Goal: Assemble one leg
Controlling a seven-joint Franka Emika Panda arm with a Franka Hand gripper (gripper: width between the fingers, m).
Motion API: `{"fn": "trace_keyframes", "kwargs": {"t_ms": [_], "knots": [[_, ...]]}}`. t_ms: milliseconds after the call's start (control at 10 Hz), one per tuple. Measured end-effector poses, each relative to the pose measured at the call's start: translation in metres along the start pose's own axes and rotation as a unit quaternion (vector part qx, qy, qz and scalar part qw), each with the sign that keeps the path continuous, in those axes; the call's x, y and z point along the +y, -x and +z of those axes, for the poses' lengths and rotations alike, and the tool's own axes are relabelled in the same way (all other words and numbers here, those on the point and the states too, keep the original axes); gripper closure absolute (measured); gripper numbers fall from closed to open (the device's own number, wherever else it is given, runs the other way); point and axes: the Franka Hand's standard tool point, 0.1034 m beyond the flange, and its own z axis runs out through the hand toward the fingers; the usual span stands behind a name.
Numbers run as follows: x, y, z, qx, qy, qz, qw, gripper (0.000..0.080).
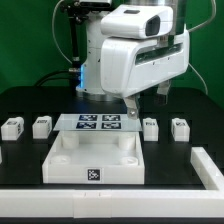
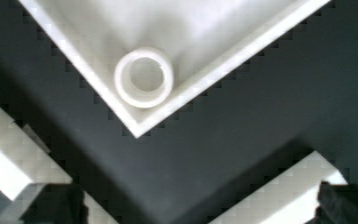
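Observation:
Four small white legs with black-and-white tags stand in a row: two at the exterior view's left (image 1: 12, 127) (image 1: 41, 126) and two at its right (image 1: 150, 126) (image 1: 180, 127). The large white tabletop (image 1: 70, 160) lies in front of them. My gripper (image 1: 132, 110) hangs beside the tabletop's near right corner, apart from every leg. In the wrist view one tabletop corner (image 2: 194, 40) with its round socket (image 2: 142, 78) lies below. My gripper (image 2: 194, 210) is open and empty, with its dark fingertips (image 2: 43, 205) wide apart. No leg shows in the wrist view.
The marker board (image 1: 98, 123) lies flat between the two pairs of legs, just behind the tabletop. A white rail (image 1: 110, 205) runs along the front of the black table and turns up the exterior view's right side (image 1: 206, 165).

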Motion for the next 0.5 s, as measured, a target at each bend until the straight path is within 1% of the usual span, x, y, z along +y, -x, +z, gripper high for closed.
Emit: {"fn": "trace_keyframes", "kwargs": {"t_ms": [500], "knots": [[0.0000, 0.0000, 0.0000, 0.000, 0.000, 0.000, 1.000, 0.0150]]}}
